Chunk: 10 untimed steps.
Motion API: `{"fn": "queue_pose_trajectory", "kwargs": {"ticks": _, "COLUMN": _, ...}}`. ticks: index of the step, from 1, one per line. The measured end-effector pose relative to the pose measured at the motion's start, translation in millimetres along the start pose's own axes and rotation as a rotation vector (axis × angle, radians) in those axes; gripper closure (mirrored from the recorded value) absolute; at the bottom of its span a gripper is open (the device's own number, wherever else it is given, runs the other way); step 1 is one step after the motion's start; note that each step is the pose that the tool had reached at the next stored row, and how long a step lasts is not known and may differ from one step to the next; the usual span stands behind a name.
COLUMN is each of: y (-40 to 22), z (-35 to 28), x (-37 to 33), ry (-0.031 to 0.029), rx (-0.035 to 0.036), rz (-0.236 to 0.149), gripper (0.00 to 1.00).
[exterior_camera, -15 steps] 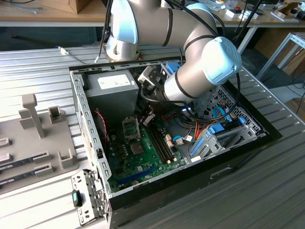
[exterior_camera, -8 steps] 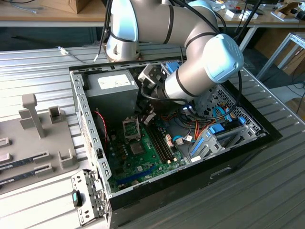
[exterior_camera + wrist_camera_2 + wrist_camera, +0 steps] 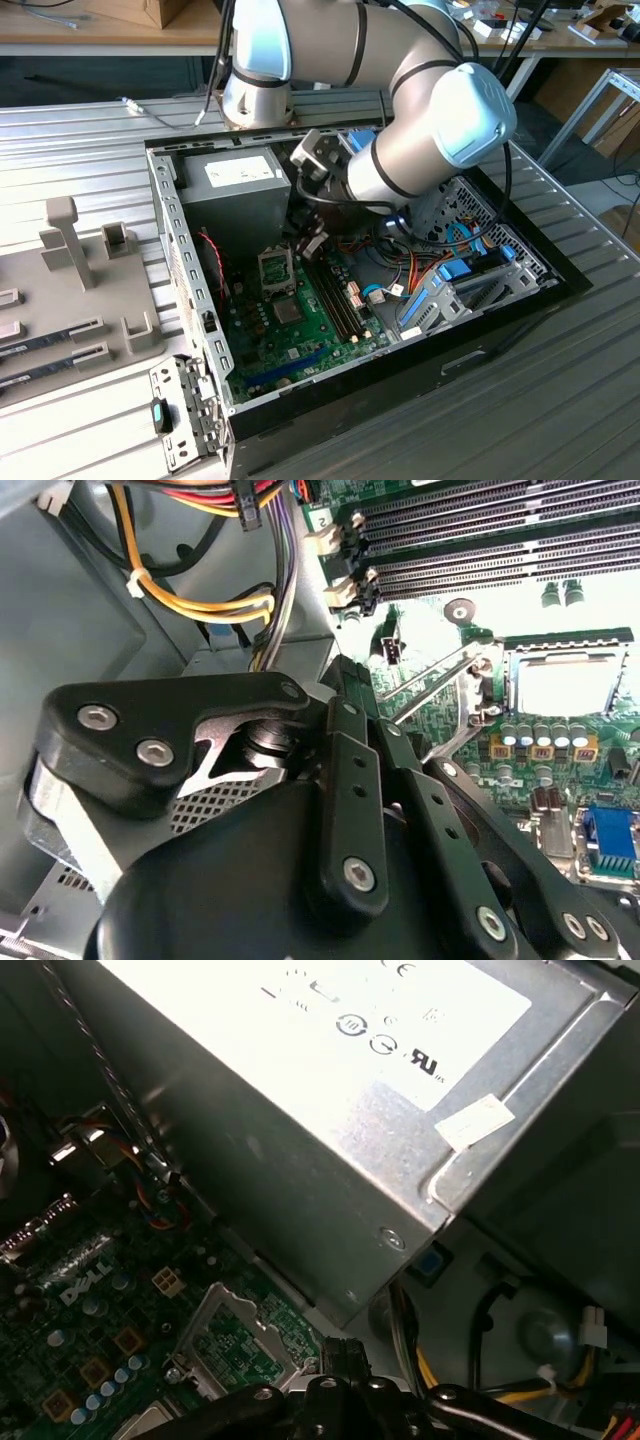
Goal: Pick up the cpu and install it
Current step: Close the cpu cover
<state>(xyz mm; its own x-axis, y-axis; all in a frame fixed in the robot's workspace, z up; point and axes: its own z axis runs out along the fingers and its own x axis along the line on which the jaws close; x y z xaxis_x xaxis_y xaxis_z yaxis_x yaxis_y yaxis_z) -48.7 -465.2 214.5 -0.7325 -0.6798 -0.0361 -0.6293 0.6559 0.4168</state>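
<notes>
- The gripper (image 3: 312, 245) hangs low inside the case, just beside the socket (image 3: 277, 268); it is shut, with nothing in it.
- In the second wrist view, a silvery square, likely the cpu (image 3: 565, 683), lies in the socket, lever (image 3: 432, 692) raised: seated, probably unlatched.
- The first wrist view adds the power supply (image 3: 300, 1110) behind.

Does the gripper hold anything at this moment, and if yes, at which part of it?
No, nothing. The gripper hangs inside the computer case, above the motherboard near the CPU socket, and it is shut on nothing.
</notes>
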Motion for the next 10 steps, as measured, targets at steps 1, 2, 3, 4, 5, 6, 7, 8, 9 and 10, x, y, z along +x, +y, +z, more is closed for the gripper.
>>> {"fn": "queue_pose_trajectory", "kwargs": {"ticks": 1, "y": 0.3, "z": -0.6, "x": 0.0, "ry": 0.0000, "rx": 0.0000, "rz": 0.000, "gripper": 0.89}}
{"fn": "queue_pose_trajectory", "kwargs": {"ticks": 2, "y": 0.6, "z": -1.5, "x": 0.0, "ry": 0.0000, "rx": -0.0001, "rz": 0.000, "gripper": 0.89}}
{"fn": "queue_pose_trajectory", "kwargs": {"ticks": 3, "y": 0.8, "z": -2.1, "x": 0.1, "ry": 0.0000, "rx": -0.0002, "rz": 0.000, "gripper": 0.89}}
{"fn": "queue_pose_trajectory", "kwargs": {"ticks": 4, "y": 1.1, "z": -2.8, "x": 0.1, "ry": 0.0000, "rx": -0.0002, "rz": -0.001, "gripper": 0.89}}
{"fn": "queue_pose_trajectory", "kwargs": {"ticks": 5, "y": 1.4, "z": -3.8, "x": 0.1, "ry": 0.0000, "rx": -0.0003, "rz": -0.001, "gripper": 0.89}}
{"fn": "queue_pose_trajectory", "kwargs": {"ticks": 6, "y": 1.8, "z": -4.8, "x": 0.2, "ry": 0.0000, "rx": -0.0004, "rz": -0.001, "gripper": 0.89}}
{"fn": "queue_pose_trajectory", "kwargs": {"ticks": 7, "y": 2.1, "z": -5.6, "x": 0.2, "ry": 0.0001, "rx": -0.0004, "rz": -0.001, "gripper": 0.89}}
{"fn": "queue_pose_trajectory", "kwargs": {"ticks": 8, "y": 2.4, "z": -6.4, "x": 0.3, "ry": 0.0001, "rx": -0.0005, "rz": -0.001, "gripper": 0.89}}
{"fn": "queue_pose_trajectory", "kwargs": {"ticks": 9, "y": 2.7, "z": -7.1, "x": 0.3, "ry": 0.0001, "rx": -0.0006, "rz": -0.001, "gripper": 0.89}}
{"fn": "queue_pose_trajectory", "kwargs": {"ticks": 10, "y": 3.0, "z": -7.8, "x": 0.3, "ry": 0.0001, "rx": -0.0007, "rz": -0.002, "gripper": 0.89}}
